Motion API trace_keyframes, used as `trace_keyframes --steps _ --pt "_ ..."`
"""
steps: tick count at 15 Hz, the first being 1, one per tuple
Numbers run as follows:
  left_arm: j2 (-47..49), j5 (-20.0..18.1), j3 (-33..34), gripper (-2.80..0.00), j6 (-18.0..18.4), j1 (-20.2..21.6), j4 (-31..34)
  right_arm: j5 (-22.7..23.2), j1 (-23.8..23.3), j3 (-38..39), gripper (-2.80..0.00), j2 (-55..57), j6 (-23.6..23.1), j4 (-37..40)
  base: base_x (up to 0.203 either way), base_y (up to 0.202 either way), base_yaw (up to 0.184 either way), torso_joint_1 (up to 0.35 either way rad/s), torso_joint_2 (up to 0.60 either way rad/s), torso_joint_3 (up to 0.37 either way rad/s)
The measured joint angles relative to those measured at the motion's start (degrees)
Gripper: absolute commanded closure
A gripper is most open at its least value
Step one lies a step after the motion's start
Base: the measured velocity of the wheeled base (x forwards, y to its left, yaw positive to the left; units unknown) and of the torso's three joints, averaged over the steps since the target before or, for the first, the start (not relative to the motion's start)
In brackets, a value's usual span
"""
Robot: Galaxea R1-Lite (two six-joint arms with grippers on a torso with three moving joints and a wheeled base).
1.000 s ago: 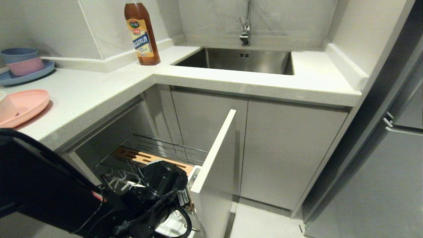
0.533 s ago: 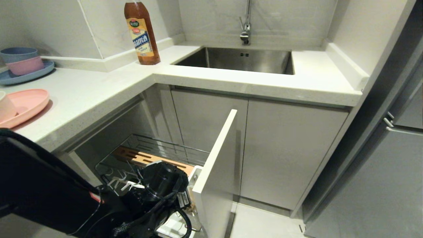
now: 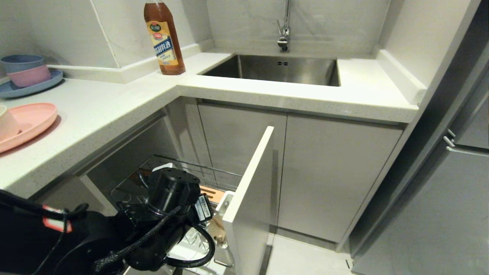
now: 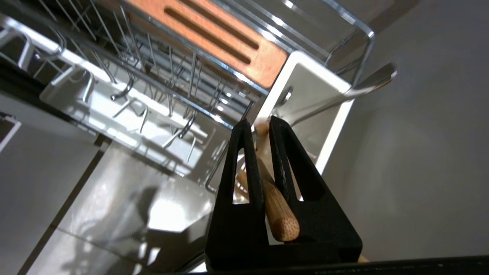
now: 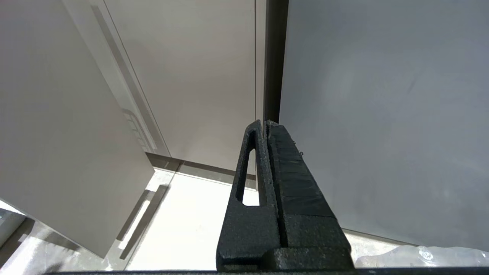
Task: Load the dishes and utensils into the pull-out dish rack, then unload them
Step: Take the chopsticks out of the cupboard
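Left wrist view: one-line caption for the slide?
Left gripper fingers shut on wooden chopsticks above the white utensil cup, spoon leaning inside it.

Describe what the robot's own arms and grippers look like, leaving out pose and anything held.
The left arm is matte black with a rounded cylindrical wrist housing, a braided black cable looping beside it, a white barcode sticker, and a red-and-white label further back. The left gripper has two black, rough-textured, wedge-shaped fingers with triangular cutouts. The right gripper has the same black textured fingers, one showing a slot-like cutout.
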Motion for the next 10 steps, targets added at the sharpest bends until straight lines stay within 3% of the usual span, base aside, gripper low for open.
trace_keyframes --steps 10 --pt "-5.9 1.5 0.1 0.00 0.9 0.0 3.8 0.0 0.0 0.0 0.00 0.0 0.0 0.0 0.000 0.000 0.000 0.000 0.00 0.000"
